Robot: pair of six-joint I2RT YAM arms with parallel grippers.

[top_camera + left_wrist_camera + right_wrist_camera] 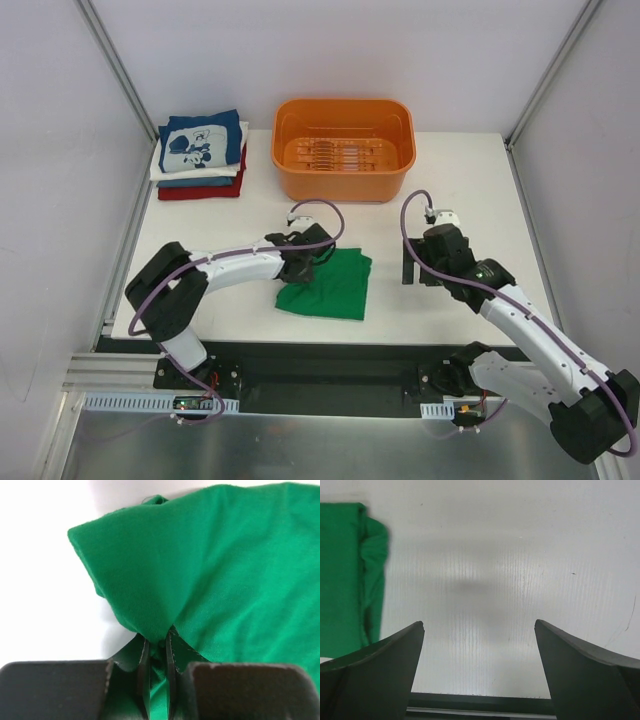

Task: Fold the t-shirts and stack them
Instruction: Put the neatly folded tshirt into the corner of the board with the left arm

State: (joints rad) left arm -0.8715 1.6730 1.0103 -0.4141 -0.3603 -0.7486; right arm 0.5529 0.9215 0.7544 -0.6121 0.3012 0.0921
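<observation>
A bright green t-shirt (pixel 332 288) lies folded on the white table near the front middle. My left gripper (pixel 312 256) sits at its far left corner, shut on a pinch of the green cloth (pixel 165 580), which bunches up between the two fingers (pixel 172 660). A stack of folded t-shirts (pixel 201 155) rests at the back left, a navy one with white cartoon print on top, white, blue-grey and red beneath. My right gripper (pixel 412 262) hovers open over bare table to the right of the green shirt (pixel 347 575), holding nothing.
An orange plastic tub (pixel 343 148) stands at the back middle of the table (pixel 470 170). White walls with metal posts enclose the left, right and back sides. The table's front edge (pixel 480 702) lies nearer to me than my right gripper.
</observation>
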